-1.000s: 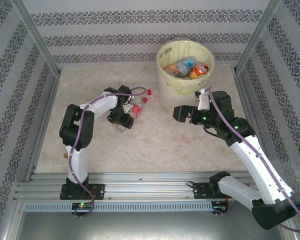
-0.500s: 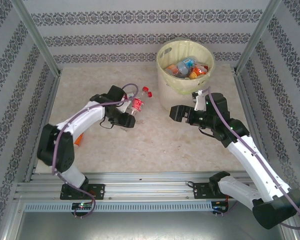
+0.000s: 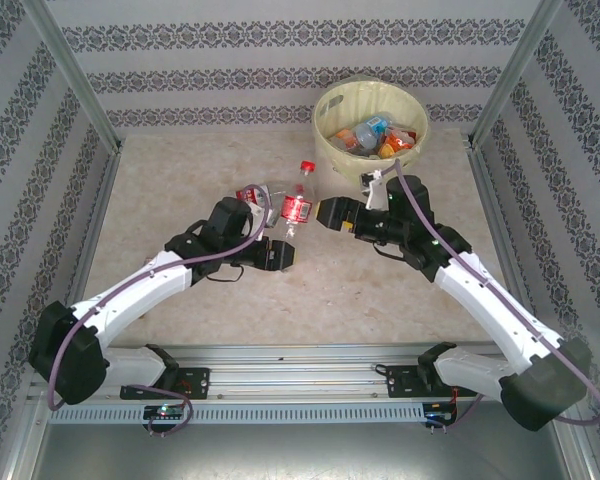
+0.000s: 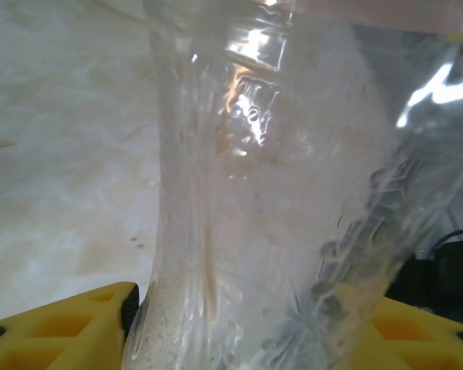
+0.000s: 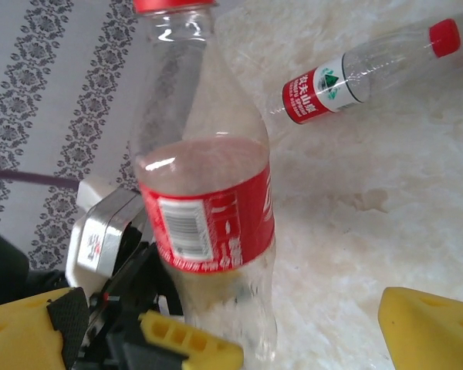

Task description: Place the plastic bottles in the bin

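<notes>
One upright, red-labelled clear plastic bottle (image 3: 297, 207) sits pinched at its base in the left gripper (image 3: 285, 243). Just beside it the right gripper (image 3: 326, 213) faces it, spread wide, empty

Damask-striped wallpaper walls (image 3: 280, 60); marbled beige tabletop (image 3: 170, 170); aluminium frame posts (image 3: 70, 75).

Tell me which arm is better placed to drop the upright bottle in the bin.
Probably the right arm: its open jaws flank the red-label bottle, and the bin stands close beside it. The left arm grips that bottle low, farther from the bin.
</notes>
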Controlling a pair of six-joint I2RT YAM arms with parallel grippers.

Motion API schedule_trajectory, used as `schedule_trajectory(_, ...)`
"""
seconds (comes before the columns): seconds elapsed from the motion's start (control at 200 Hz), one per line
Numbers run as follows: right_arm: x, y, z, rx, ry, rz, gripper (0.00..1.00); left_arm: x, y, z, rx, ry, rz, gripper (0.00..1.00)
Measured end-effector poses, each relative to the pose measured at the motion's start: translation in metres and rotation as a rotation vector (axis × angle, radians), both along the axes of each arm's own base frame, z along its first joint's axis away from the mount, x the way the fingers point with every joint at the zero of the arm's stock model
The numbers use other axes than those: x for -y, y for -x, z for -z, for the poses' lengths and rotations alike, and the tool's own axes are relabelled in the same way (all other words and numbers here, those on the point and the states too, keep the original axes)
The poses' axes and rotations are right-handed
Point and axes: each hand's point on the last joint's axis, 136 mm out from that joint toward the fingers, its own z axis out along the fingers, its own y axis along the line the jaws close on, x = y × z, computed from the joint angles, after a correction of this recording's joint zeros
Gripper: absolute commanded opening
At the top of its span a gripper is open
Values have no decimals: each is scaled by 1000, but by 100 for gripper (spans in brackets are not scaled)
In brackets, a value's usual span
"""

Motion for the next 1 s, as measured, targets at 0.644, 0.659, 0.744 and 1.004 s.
schedule_trajectory(0.644,-20,-7,-19,31,-15,-48,76,44,24,-25,26,130,119,54)
schedule_trajectory(0.659,-20,-7,-19,34,-11,-50,75,44,24,-25,26,130,120,55)
schedule_trajectory(0.744,-19,-7,-17,28,-4,-48,70,45,25,-26,24,131,124,55)
schedule_trajectory(1.004,-15,-7,-19,50,23,-39,57,48,24,-30,19,139,134,77)
